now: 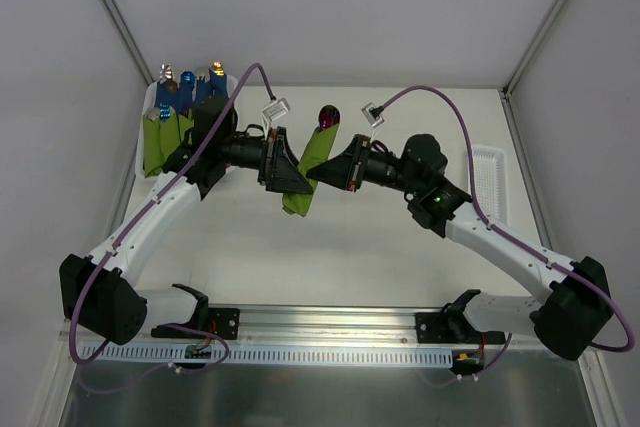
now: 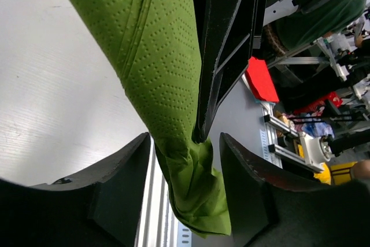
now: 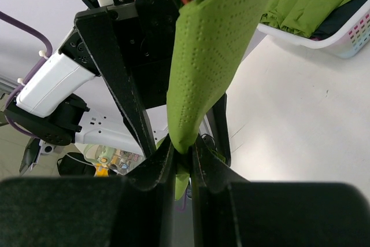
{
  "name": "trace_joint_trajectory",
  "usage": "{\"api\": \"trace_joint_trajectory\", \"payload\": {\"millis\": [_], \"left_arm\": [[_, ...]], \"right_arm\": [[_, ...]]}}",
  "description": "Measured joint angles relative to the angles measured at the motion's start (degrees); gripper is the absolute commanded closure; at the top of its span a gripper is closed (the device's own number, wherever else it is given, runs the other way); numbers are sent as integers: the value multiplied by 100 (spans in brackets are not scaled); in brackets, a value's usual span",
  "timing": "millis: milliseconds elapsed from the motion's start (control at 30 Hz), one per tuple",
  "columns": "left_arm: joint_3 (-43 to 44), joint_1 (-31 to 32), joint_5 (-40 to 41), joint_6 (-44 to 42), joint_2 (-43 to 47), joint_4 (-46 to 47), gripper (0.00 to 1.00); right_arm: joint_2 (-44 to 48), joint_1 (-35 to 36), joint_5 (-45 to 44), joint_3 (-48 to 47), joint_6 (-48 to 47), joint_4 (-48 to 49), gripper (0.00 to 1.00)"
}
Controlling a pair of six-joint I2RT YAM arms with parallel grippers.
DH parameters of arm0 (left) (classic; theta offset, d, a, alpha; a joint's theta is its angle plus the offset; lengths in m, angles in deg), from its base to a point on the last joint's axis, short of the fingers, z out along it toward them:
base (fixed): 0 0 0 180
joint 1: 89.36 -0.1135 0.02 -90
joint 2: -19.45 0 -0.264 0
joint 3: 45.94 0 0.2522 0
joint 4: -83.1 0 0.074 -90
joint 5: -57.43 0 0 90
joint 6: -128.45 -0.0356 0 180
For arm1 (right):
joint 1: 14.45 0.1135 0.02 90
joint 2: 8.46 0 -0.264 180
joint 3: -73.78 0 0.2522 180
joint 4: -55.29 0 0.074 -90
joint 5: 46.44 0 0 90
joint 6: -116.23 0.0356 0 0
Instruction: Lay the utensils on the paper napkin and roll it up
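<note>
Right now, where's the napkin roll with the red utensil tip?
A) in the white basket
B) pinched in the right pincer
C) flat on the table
B: in the right wrist view the right pincer is closed on one end of the napkin roll.

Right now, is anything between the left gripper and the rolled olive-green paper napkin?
Nothing visible: the rolled olive-green paper napkin hangs in the gap between the left gripper's open fingers, while the right gripper pinches it.
</note>
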Motion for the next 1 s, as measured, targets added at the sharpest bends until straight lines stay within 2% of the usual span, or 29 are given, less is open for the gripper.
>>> {"api": "trace_joint_trajectory", "payload": {"millis": [233, 300, 467, 600, 667, 700, 733, 800, 833, 1000], "left_arm": [[0, 26, -15, 269, 0, 166, 81], [0, 26, -52, 326, 0, 201, 84], [0, 26, -70, 472, 0, 229, 100], [0, 20, -66, 595, 0, 234, 100], [0, 9, -68, 699, 0, 254, 100], [0, 7, -72, 737, 0, 267, 100], [0, -2, -98, 835, 0, 271, 100], [-13, -63, -76, 929, 2, 271, 100], [-39, -114, -13, 981, 7, 273, 100], [-116, -885, 358, 920, 11, -101, 100]], "right_arm": [[-11, -2, -7, 0, 9, 44, 100], [-20, -2, -11, 0, 7, 52, 100], [-33, -2, -9, 0, 9, 96, 100], [-59, -2, -2, -4, 28, 129, 100], [-70, -2, -2, -33, 31, 101, 75], [-72, -2, -4, -66, 31, 50, 67], [-79, -4, -33, -107, -4, -4, 54], [-81, -9, -85, -184, -44, -101, 41], [-81, -4, -140, -271, -118, -232, 30], [-35, -184, -264, -289, -214, -544, 25]]}}
